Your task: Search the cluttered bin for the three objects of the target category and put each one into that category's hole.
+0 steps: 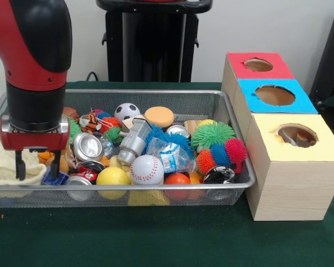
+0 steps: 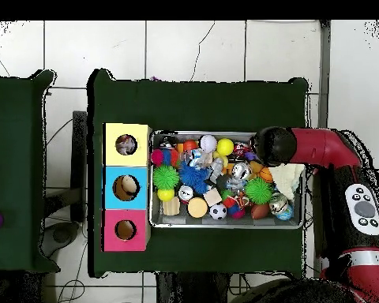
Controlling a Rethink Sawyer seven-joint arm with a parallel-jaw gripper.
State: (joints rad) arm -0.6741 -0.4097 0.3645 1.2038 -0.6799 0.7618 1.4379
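Looks like we're in the search/pick phase. Nearest the front camera, the bin (image 1: 122,188) has its front row packed with a yellow ball (image 1: 112,177), a baseball (image 1: 146,169), an orange ball (image 1: 177,179) and crushed cans (image 1: 88,148). No dotted or heart-print cloth pieces are showing anywhere in the pile that I can make out, so my guess is they're buried or under the arm.

The gripper (image 1: 35,165) is down at the bin's left end in the front view, right beside the big cream cloth (image 1: 5,161), fingers spread and pinching nothing. It's low in among the clutter, but I can't tell what exactly it's touching.

Next move probably means shifting stuff aside to uncover a print piece. The cream cloth is the wrong one, and grabbing it by mistake looks like the easy slip here.

Further along, the yellow hole (image 1: 296,135) is right up against the other end of the bin, with something already sitting inside it. Blue hole (image 1: 274,95) and red hole (image 1: 258,65) are behind it.

Writing: the plastic bottle (image 1: 168,156) has a blue label, not readable.
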